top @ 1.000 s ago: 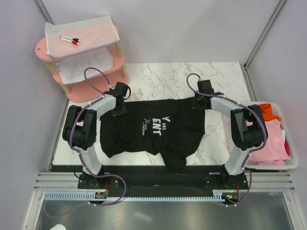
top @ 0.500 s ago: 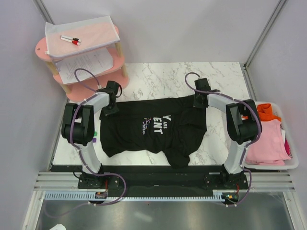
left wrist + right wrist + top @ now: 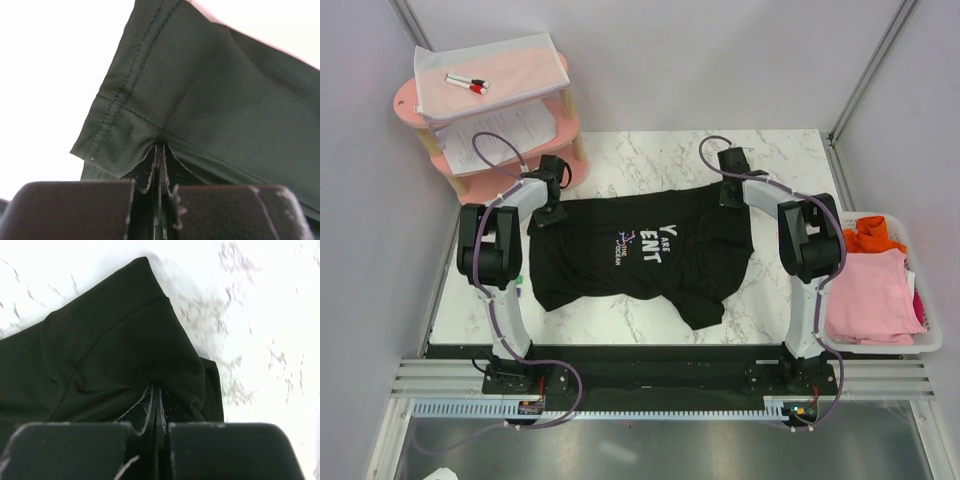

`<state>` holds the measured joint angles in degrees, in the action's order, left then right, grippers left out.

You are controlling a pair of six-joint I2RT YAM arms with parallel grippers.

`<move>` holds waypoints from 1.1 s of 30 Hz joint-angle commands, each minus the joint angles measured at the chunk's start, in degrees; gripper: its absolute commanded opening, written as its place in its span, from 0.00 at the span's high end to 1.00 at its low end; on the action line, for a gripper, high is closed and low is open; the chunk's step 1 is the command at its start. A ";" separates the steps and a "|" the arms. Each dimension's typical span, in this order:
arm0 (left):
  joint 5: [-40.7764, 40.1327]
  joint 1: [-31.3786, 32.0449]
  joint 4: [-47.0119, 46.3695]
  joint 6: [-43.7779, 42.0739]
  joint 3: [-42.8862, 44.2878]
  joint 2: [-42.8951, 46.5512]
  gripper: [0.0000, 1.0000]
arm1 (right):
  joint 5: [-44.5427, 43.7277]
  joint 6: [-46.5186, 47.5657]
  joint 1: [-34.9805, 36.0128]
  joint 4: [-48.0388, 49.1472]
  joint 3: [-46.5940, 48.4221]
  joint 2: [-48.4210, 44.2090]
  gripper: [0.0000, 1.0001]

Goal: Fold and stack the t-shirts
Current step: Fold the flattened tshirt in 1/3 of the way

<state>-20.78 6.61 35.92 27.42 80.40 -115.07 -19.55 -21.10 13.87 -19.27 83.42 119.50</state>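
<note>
Black cloth covers the middle of the marble table [image 3: 650, 160]: 1 black t-shirt [image 3: 620, 265] lies spread flat, its white chest lettering [image 3: 655, 250] facing up and reading sideways. Its far edge runs between the 2 arms, and a bunched flap reaches toward the near edge on the right side.

The left gripper [image 3: 551, 209] sits on the shirt's far-left corner. In the left wrist view its fingers are pressed together on a fold of the cloth just beside a stitched hem, with the fabric puckering where it enters the jaws.

The right gripper [image 3: 728, 194] sits on the far-right corner. In the right wrist view its fingers likewise pinch a ridge of black cloth, with bare marble beyond it.

A white basket [image 3: 932, 335] stands off the table's right edge. It holds a pink t-shirt [image 3: 870, 300] and, at its far end, an orange t-shirt [image 3: 865, 235].

At the far left stands a pink shelf [image 3: 408, 100] with printed paper sheets [image 3: 500, 135] on its middle tier and markers [image 3: 466, 83] lying on top.
</note>
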 commanded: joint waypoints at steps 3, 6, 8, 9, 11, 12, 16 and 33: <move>1.00 -0.90 0.11 -1.93 2.30 -3.41 0.98 | -1.28 2.38 -1.04 -3.06 7.80 6.35 1.00; 1.09 -0.72 -0.32 -2.19 1.61 -0.52 0.98 | 1.53 3.00 -0.86 -2.62 9.31 5.66 1.00; 2.04 -0.37 -1.29 -2.02 -0.23 2.37 0.98 | 2.85 3.00 -0.95 -1.83 8.18 2.43 1.00; 2.14 -0.20 -1.73 -2.02 -0.94 5.70 0.98 | 4.42 2.74 -0.95 -0.70 7.38 0.92 1.00; 2.84 0.59 -2.61 -2.02 -2.52 9.32 0.98 | 5.57 2.21 -0.95 0.54 4.58 -4.42 1.00; 3.28 0.86 -2.61 -2.02 -2.96 12.81 0.98 | 7.49 1.77 -0.86 0.81 3.52 -6.28 0.98; 6.44 2.26 -2.52 -1.49 -6.74 21.08 0.94 | 15.05 -1.82 -0.77 0.72 -2.10 -18.21 0.77; 16.21 6.30 -2.79 7.56 -34.95 39.03 0.19 | 30.45 -9.13 3.09 -10.69 -40.52 -50.06 0.02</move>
<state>-6.70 11.35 33.54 30.52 49.28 -80.66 8.62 -28.77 16.16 -24.16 46.04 75.35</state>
